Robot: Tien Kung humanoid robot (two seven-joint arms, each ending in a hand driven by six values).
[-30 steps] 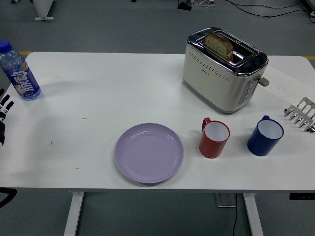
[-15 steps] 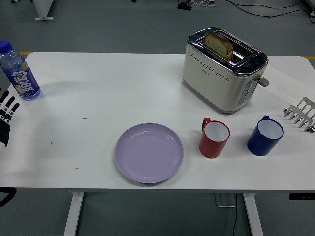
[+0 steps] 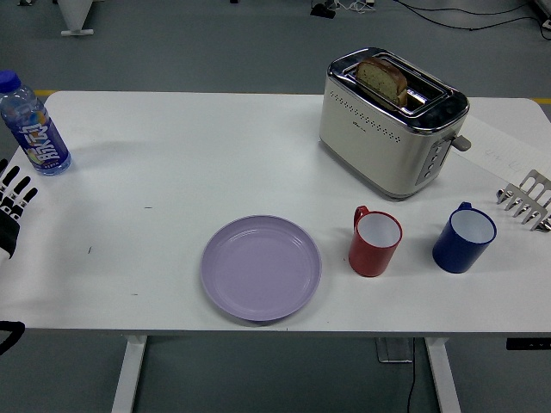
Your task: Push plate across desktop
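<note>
The purple plate (image 3: 261, 268) sits flat near the front edge of the white table (image 3: 172, 172), abt in the middle, w/ nothing on it. Just to its right stands a red mug (image 3: 375, 242), then a blue mug (image 3: 464, 237), not touching. At the left edge the left hand (image 3: 10, 209) pokes in over the table, fingers spread apart, holding nothing, well away from the plate. On the right edge lies a metal fork-like tool (image 3: 527, 200). Further back is a cream toaster (image 3: 392, 123) w/ a bread slice (image 3: 383, 79) in one slot. A water bottle (image 3: 33, 127) stands far left.
</note>
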